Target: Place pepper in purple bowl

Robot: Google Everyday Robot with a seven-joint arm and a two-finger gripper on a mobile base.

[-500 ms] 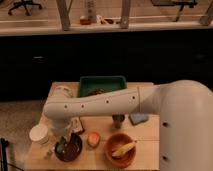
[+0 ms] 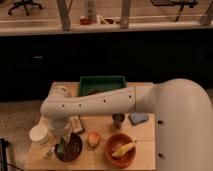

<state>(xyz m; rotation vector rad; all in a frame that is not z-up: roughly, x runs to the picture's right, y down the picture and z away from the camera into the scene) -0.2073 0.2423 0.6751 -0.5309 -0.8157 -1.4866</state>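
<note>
The purple bowl (image 2: 72,149), small, round and almost black, sits at the front left of the wooden table (image 2: 100,127). The pepper (image 2: 61,147), slim and dark green, shows at the bowl's left rim, directly under my gripper (image 2: 60,141). The gripper hangs down from the white arm (image 2: 90,106), which reaches across the table from the right. The gripper's lower end covers part of the pepper, and I cannot tell whether the pepper rests in the bowl or is held just above it.
An orange-brown bowl (image 2: 120,151) holding a yellow elongated item (image 2: 123,148) stands at the front right. A round orange-red fruit (image 2: 93,139) lies between the bowls. A green tray (image 2: 102,85), a dark cup (image 2: 118,120), a blue item (image 2: 138,118) and a white cup (image 2: 39,134) also stand on the table.
</note>
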